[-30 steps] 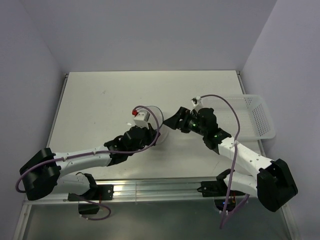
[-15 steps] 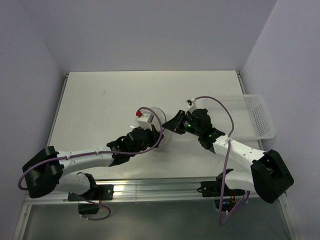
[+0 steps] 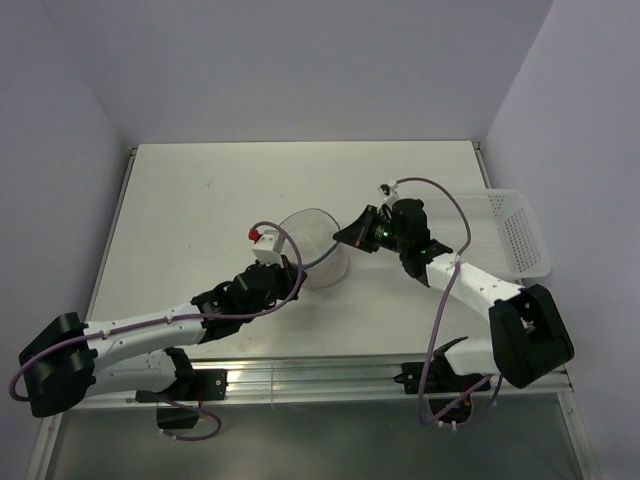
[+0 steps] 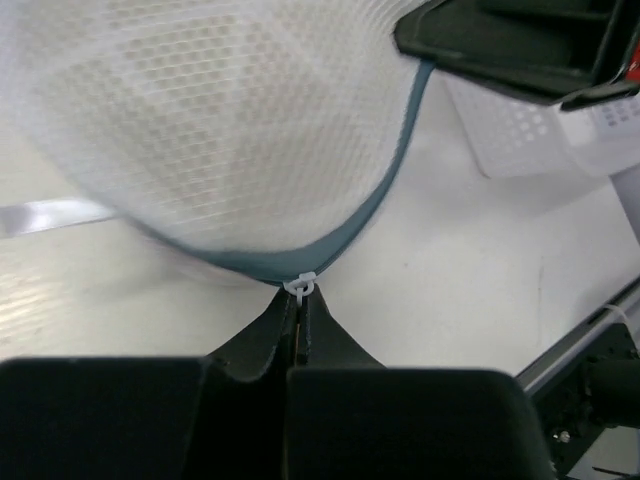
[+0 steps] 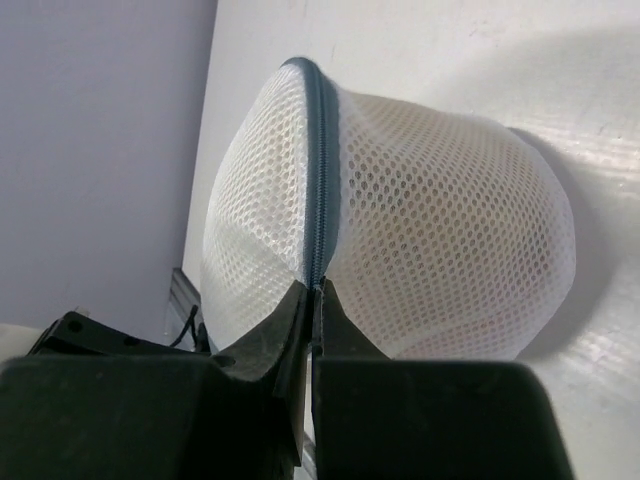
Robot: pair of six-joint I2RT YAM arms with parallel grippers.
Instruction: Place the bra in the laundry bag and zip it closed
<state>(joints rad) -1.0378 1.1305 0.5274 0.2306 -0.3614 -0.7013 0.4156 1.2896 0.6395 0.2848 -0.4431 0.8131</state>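
Observation:
The laundry bag [image 3: 318,243] is a round dome of white mesh with a teal zip rim [image 5: 320,160], stretched between my two grippers at the table's middle. My left gripper [image 4: 298,298] is shut on the small white zip pull [image 4: 300,285] at the bag's near-left edge. My right gripper [image 5: 313,292] is shut on the zip rim at the opposite, right side of the bag [image 5: 440,230]. In the top view the left gripper [image 3: 296,274] and right gripper [image 3: 342,238] flank the bag. The bra is hidden; only a pale shade shows through the mesh.
A white lattice basket [image 3: 528,240] stands at the table's right edge, also seen in the left wrist view as the basket [image 4: 500,135] behind the right gripper [image 4: 520,45]. A metal rail [image 3: 300,375] runs along the near edge by the arm bases.
My right gripper has moved in and closed on the bag's zip rim. The left arm has drawn back to the left with the zip pull, and the bag now stands stretched between both.

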